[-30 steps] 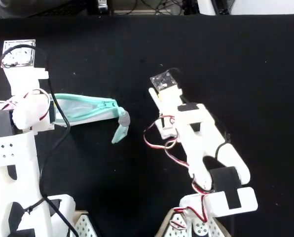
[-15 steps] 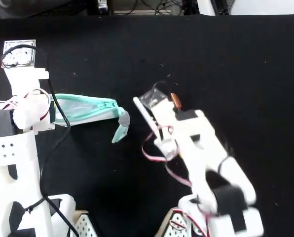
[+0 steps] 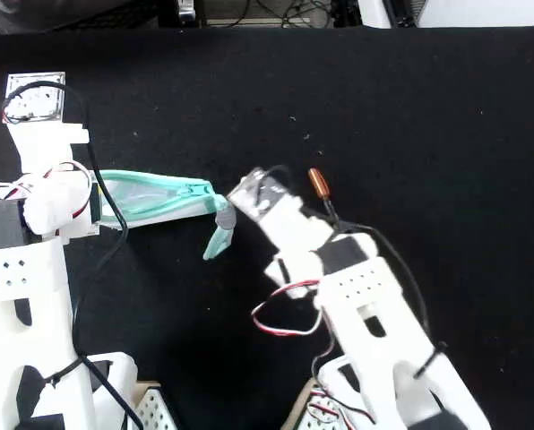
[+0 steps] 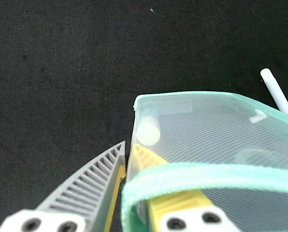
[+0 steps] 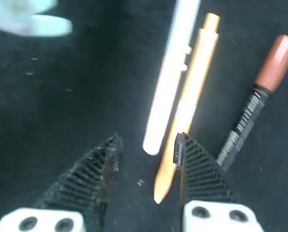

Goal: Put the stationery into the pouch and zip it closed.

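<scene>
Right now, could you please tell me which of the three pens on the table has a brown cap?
The black-barrelled pen. The white pen and the orange pen lie side by side next to it, and neither has such a cap.

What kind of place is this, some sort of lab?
Probably a robotics test bench: two white arms at a black-covered table, loose cables along its far edge, and a mint pouch and pens as practice items.

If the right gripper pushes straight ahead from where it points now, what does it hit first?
Probably the slim orange pen: its near end lies just ahead, between the fingers of the open right gripper, with the white plastic pen right beside it. The gripper's height above them is unclear.
</scene>
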Controlling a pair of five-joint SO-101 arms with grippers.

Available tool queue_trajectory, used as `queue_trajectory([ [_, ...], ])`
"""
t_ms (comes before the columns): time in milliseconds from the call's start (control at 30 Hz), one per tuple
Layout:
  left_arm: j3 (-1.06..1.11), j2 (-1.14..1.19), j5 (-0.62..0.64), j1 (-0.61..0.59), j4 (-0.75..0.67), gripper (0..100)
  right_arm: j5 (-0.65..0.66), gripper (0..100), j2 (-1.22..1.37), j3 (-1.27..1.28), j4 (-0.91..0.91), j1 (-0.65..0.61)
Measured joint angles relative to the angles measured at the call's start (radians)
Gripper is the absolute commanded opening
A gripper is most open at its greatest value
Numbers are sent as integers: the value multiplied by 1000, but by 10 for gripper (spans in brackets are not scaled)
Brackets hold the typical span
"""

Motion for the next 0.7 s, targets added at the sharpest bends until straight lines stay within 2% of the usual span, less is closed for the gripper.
queue_trajectory([
  [200,0,0,0,0,0,30,0,178,207,-2,-126,0],
  [467,0,0,0,0,0,30,2,175,511,-155,-147,-2],
  [533,0,0,0,0,0,30,0,126,551,-181,-147,0],
  [600,0,0,0,0,0,30,0,27,560,-193,-140,2],
  [700,0,0,0,0,0,30,0,13,569,-215,-130,8],
])
